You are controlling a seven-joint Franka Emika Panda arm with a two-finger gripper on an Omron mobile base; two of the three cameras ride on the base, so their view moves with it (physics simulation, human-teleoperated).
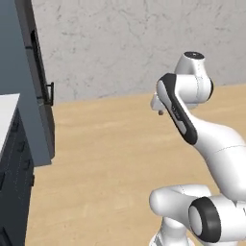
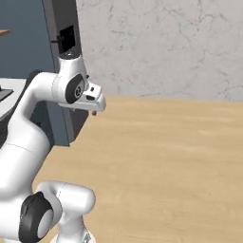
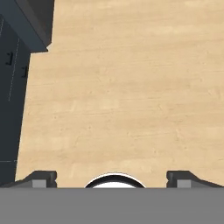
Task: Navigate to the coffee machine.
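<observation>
The white arm's two-finger gripper (image 3: 112, 178) hangs over bare pale wooden floor (image 3: 131, 87), jaws spread wide and empty; only an edge of the coffee machine shows in these frames; the dark grey cabinet run (image 1: 19, 158) lies left, so turn the base that way, keeping the arm tucked.

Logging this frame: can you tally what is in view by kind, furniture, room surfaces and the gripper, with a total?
tall dark cabinet: 1
low counter with a white top: 1
wooden floor: 1
grey wall: 1
gripper, fingers wide apart: 1
Total: 5
</observation>
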